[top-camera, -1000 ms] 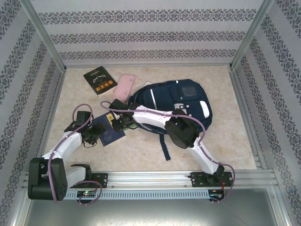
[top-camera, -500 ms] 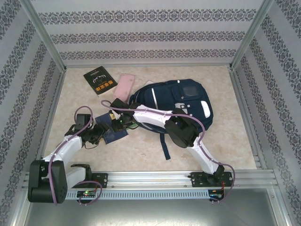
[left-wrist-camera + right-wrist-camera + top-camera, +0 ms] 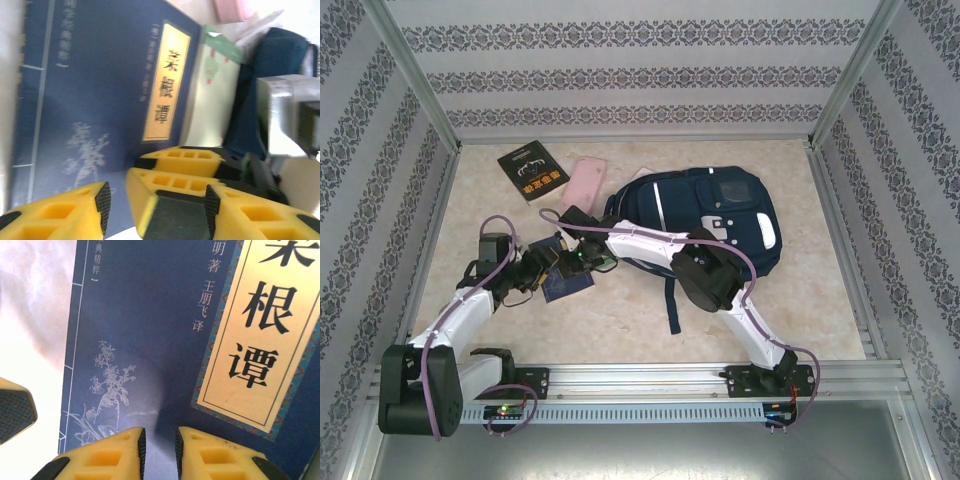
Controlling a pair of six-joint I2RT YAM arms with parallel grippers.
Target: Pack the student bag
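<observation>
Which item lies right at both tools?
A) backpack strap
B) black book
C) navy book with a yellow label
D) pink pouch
C: in both wrist views the navy book with its yellow title label lies directly at the left tool and the right tool.

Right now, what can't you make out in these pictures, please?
- Student bag opening: top view, right arm crosses its left end.
- Black book title: top view, too small.
- Blue book near edge: right wrist view, right gripper covers it.
- Green-white item: left wrist view, blurred.
</observation>
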